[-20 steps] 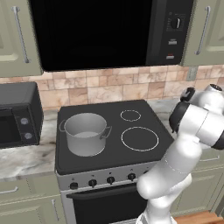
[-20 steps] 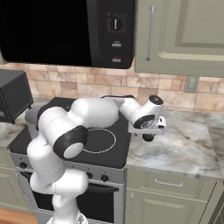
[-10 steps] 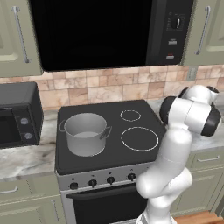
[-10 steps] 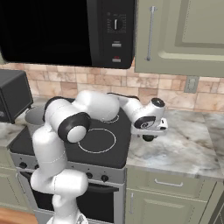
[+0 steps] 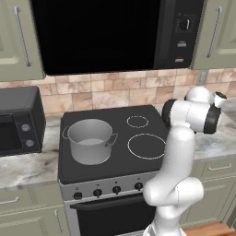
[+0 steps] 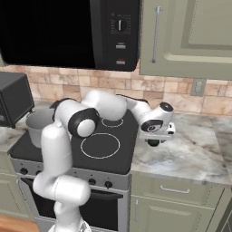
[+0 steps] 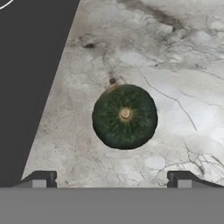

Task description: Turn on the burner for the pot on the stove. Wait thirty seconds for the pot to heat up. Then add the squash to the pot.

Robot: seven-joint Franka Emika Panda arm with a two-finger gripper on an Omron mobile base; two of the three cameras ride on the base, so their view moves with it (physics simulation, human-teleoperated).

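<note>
Squash [image 7: 124, 116]: one, small, round, dark green with paler ribs radiating from a tan stem scar at its centre; lies on the marbled grey counter [image 7: 175, 65] to the right of the stove [image 5: 110, 138], near the stove's edge but apart from it, seen from directly above in the hand view. Gripper [image 7: 113, 179]: one, hanging over the squash, its two dark finger tips spread wide apart with nothing between them and clear of the squash. Pot [image 5: 90, 140]: one, grey steel, straight-sided, two small loop handles, no lid, standing on the near left zone of the stove. White rings on the black glass: two, a large one [image 5: 146, 146] near right and a small one [image 5: 137, 121] far right. Knobs [image 5: 116, 189]: four visible in the left base view, small and black, in a row on the silver front panel. Toaster oven [image 5: 18, 120]: one, black, on the counter left of the stove. Microwave [image 5: 115, 32]: one, black, mounted above the stove.
</note>
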